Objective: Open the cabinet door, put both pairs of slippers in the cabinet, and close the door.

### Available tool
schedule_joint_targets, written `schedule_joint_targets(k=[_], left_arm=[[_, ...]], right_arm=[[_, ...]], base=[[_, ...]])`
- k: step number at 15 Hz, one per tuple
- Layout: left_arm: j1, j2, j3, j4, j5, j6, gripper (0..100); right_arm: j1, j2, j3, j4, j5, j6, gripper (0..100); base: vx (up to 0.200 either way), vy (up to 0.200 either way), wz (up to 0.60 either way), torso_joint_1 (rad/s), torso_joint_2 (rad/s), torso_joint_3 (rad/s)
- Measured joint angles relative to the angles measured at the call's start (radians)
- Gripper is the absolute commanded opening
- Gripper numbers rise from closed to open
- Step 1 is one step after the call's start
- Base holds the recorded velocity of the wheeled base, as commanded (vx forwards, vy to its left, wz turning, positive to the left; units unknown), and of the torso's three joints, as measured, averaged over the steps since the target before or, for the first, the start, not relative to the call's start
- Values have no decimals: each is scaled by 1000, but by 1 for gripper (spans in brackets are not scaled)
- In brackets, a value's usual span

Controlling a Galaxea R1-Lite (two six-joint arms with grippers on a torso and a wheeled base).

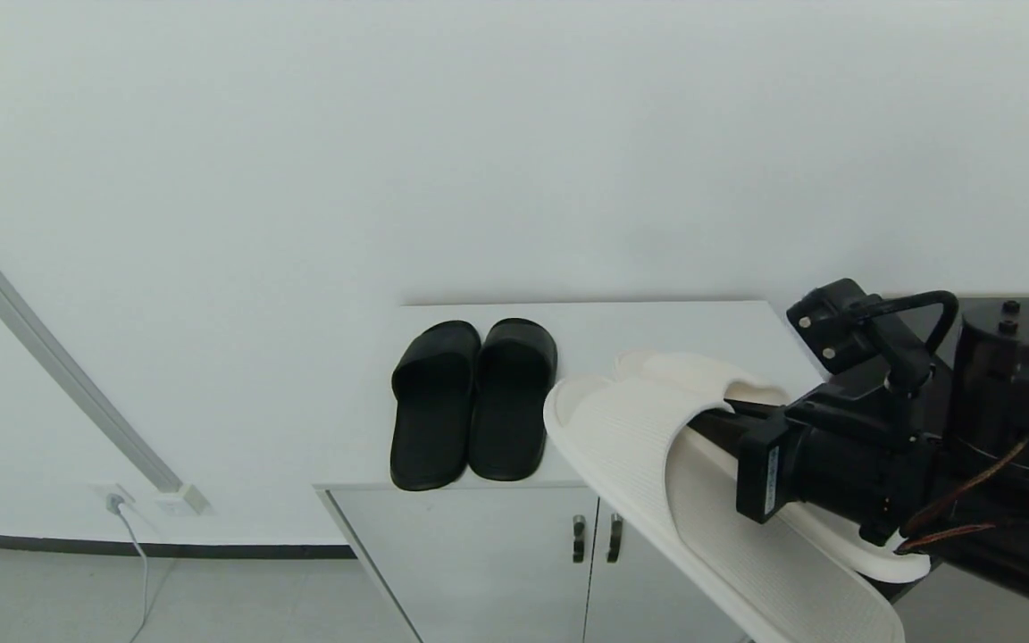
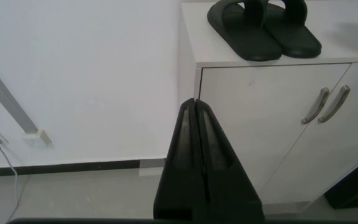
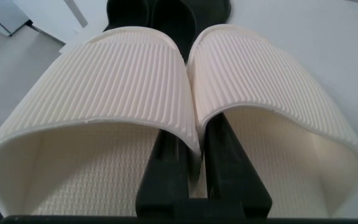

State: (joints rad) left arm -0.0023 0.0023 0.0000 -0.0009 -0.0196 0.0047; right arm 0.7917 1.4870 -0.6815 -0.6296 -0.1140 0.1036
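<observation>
White slippers (image 3: 135, 81), ribbed, likely soft and light, sit clamped by their adjoining straps in the right gripper (image 3: 196, 177) over the white cabinet (image 1: 657, 326), whose doors are shut; black slippers (image 1: 474, 402), probably rubbery, best pinched likewise, rest on top; the left gripper (image 2: 195, 112) is closed, empty, near a plain wall (image 1: 514, 134)

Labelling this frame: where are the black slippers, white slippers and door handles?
black slippers (image 1: 436, 362), head view, one slipper's strap
white slippers (image 3: 129, 81), right wrist view, ribbed upper
door handles (image 2: 314, 106), left wrist view, one handle's bar
</observation>
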Motion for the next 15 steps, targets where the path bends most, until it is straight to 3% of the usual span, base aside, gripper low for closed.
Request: schedule_joint_targets(k=[7,15], left_arm=[[0,0,0,0,0,0,0],[0,0,0,0,0,0,0]], right_arm=[[0,-8,18,1,-1,-1,0],[-2,-8,39,-2,-1,-21,0]], base=[[-200,0,0,-4,2,6],[0,0,0,0,0,0]])
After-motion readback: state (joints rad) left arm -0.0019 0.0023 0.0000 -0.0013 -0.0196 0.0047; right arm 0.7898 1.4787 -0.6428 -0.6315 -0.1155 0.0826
